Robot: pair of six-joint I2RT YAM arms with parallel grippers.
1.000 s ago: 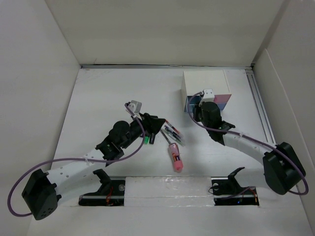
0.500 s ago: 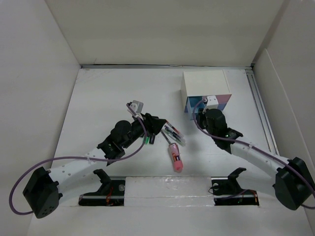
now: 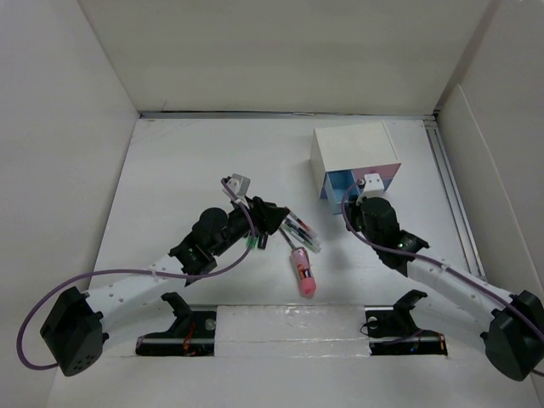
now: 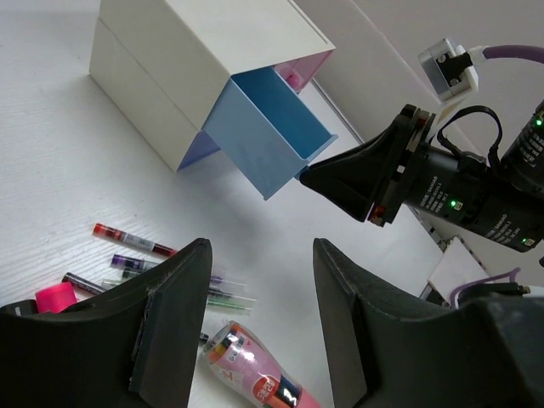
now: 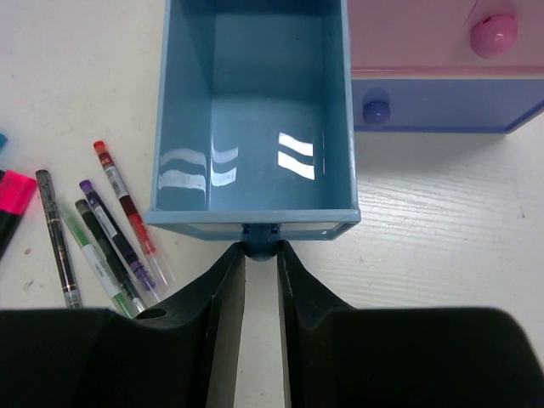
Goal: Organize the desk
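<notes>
Left arm (image 3: 127, 293) and right arm (image 3: 442, 276): white links, black joint housings. A purple cable (image 4: 510, 53) trails each. Fingers (image 5: 204, 340) are matte black.

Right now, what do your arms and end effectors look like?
Both the left arm and right arm have white links and black joints, each trailed by a purple cable. The left end effector and right end effector have two matte black fingers, with a small white box at the wrist.
</notes>
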